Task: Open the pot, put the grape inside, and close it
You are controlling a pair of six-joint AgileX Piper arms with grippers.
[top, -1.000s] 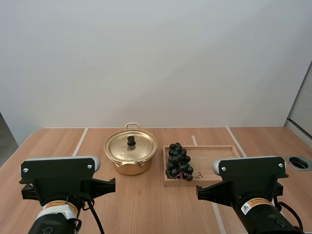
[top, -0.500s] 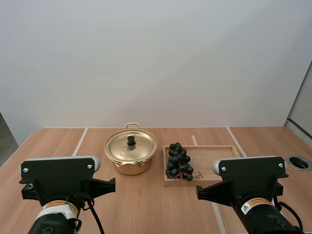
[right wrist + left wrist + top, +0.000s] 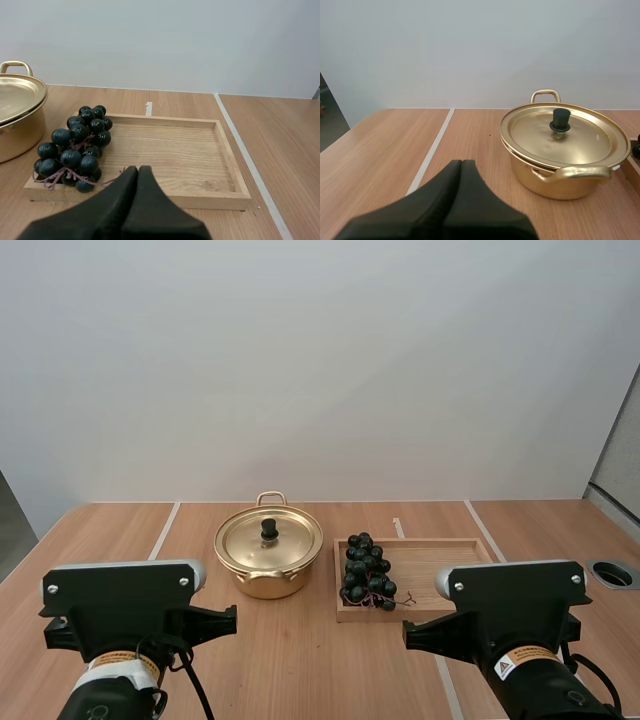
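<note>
A gold pot stands mid-table with its lid on, a black knob at the centre. To its right a bunch of dark grapes lies at the left end of a wooden tray. My left gripper is shut on nothing, well short of the pot. My right gripper is likewise shut and empty, just in front of the tray's near rim, with the grapes beside it.
Pale lines run across the wooden table. A round metal hole sits at the table's right edge. Both arm bases occupy the near edge. Bare wood lies left of the pot and in the tray's right part.
</note>
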